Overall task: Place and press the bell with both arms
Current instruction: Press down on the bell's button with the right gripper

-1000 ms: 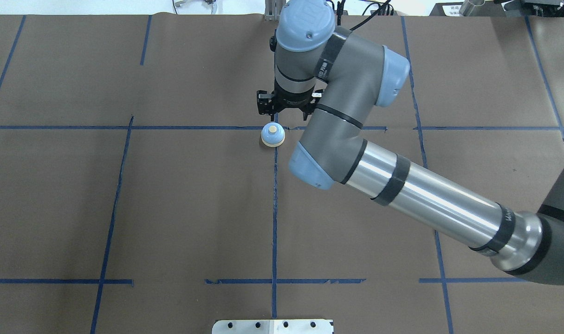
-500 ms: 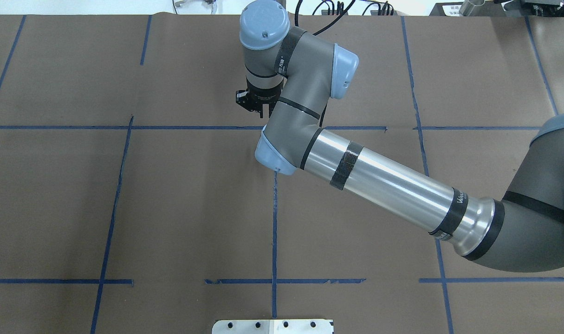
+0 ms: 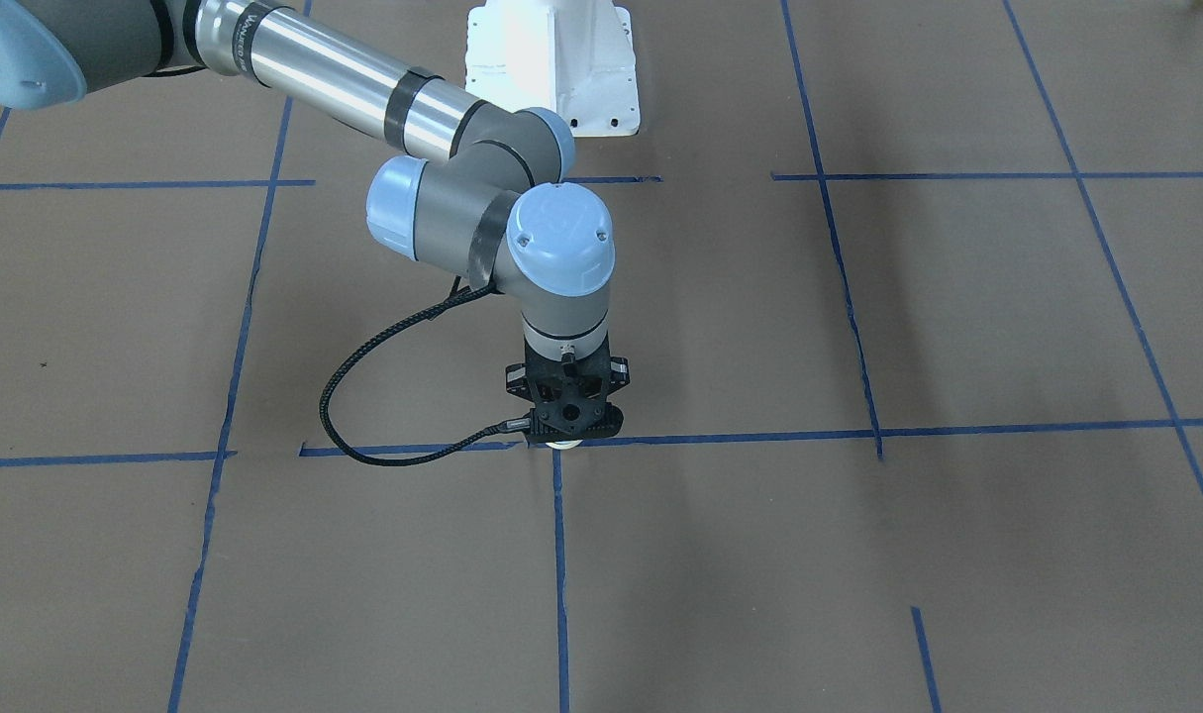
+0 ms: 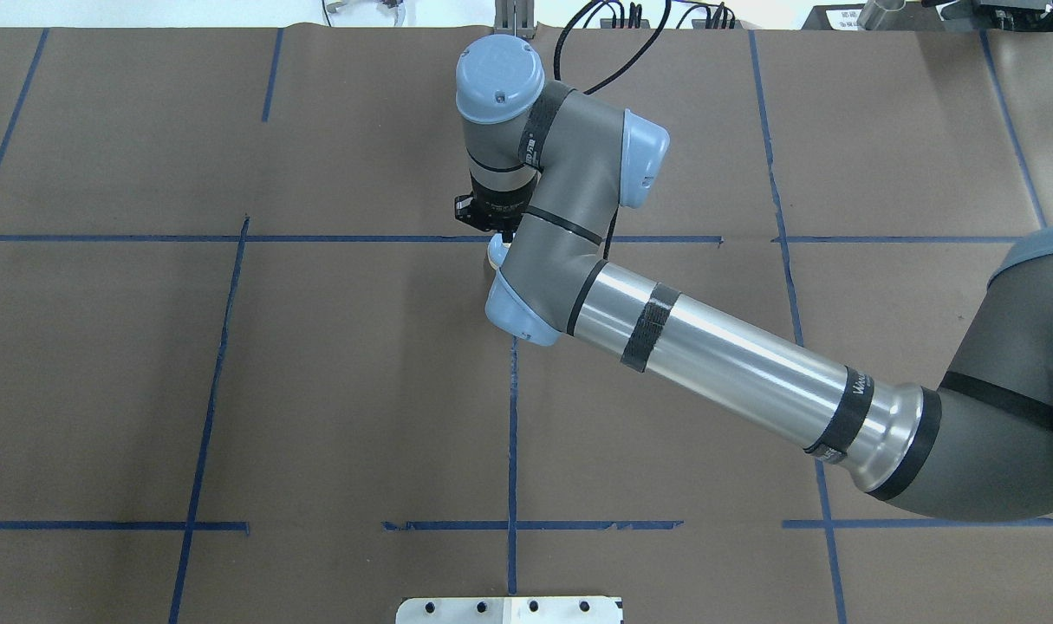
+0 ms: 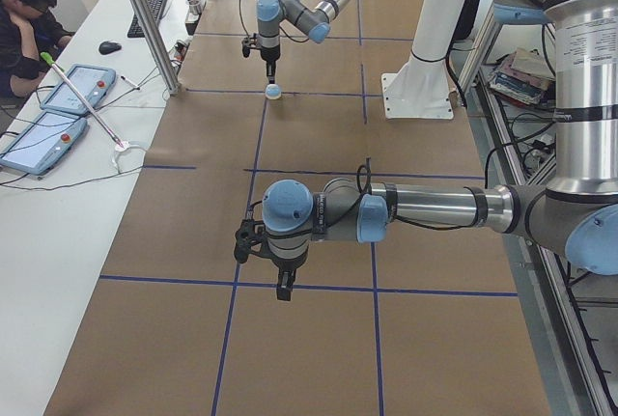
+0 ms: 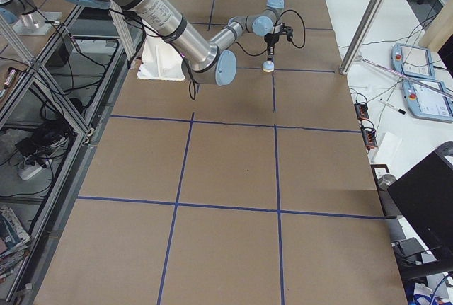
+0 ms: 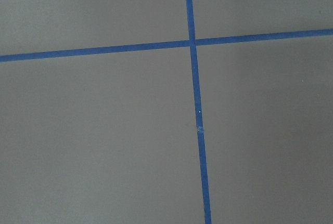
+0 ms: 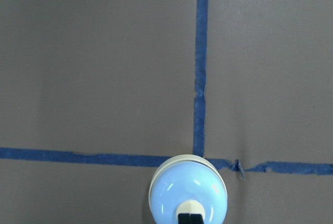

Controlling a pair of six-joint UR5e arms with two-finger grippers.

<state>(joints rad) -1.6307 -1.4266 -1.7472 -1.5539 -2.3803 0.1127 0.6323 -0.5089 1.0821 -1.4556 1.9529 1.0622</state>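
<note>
You saw bell (image 8: 171,188) dome glossy, smooth | table (image 4: 361,390) paper was matt | right arm (image 4: 734,364) tube was polished metal, caps matt.

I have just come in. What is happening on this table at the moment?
The right arm reaches out over the table, and the right gripper points straight down onto the bell. The bell stands at a crossing of blue tape lines. The fingers look closed together, with their tips at the cream button, as if pressing it. The left gripper hangs above the table elsewhere, far from the bell.
</note>
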